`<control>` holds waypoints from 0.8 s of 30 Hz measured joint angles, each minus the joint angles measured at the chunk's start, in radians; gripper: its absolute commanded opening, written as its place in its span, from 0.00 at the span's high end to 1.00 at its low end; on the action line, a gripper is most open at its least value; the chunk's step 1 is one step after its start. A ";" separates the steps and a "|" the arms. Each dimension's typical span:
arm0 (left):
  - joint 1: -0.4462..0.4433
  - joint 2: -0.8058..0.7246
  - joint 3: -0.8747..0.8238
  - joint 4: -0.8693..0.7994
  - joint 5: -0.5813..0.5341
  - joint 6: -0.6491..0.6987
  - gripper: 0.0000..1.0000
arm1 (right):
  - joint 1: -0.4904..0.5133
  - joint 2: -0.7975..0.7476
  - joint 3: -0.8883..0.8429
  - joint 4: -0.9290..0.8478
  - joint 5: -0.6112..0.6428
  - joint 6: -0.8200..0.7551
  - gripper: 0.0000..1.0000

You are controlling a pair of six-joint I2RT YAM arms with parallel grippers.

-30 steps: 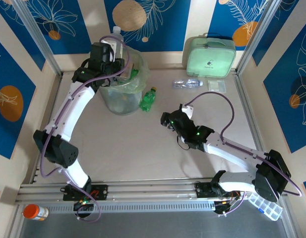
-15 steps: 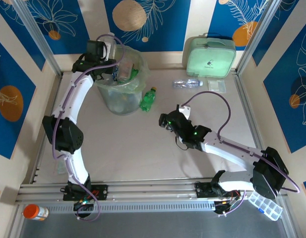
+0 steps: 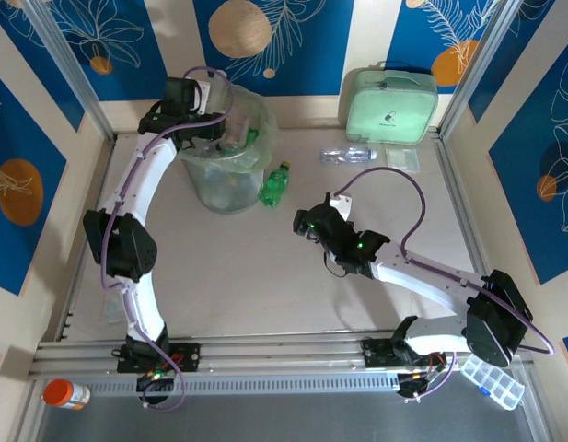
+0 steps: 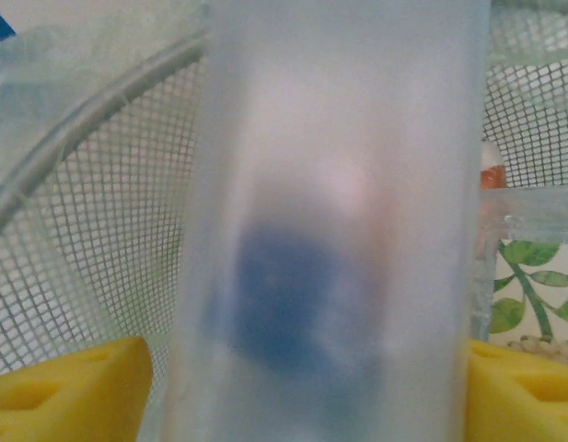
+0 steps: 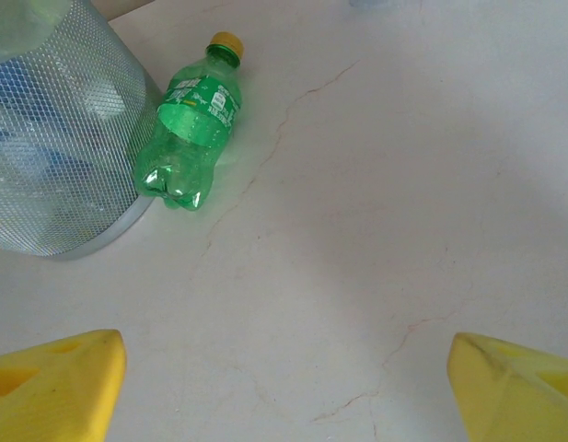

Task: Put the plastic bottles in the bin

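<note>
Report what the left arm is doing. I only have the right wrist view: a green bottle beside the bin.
Observer: The left gripper is at the bin's mouth, opening around a blue-labelled bottle.
Operator: List any other loose bottles.
Observer: Besides the green bottle, a clear bottle lies on its side in front of the mint case.
Operator: Place my gripper against those two.
Observer: The right gripper hangs on the near side of both, about midway between them sideways.
</note>
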State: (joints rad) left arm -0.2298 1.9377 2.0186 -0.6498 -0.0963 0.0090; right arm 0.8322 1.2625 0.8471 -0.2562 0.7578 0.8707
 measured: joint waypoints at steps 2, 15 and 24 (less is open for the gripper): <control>0.000 -0.016 -0.005 -0.002 0.006 -0.003 0.14 | 0.000 0.000 0.000 0.000 0.003 0.000 0.09; -0.051 -0.346 -0.125 0.037 0.071 -0.094 0.18 | 0.002 -0.001 0.000 -0.005 0.028 -0.019 0.12; -0.256 -0.709 -0.552 0.169 0.026 -0.304 0.24 | -0.035 -0.011 -0.013 0.064 -0.079 -0.068 0.16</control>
State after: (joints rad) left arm -0.4854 1.2285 1.4662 -0.4805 -0.0708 -0.2951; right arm 0.7975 1.2510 0.8341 -0.1921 0.6788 0.8024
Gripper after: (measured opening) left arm 0.768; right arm 0.846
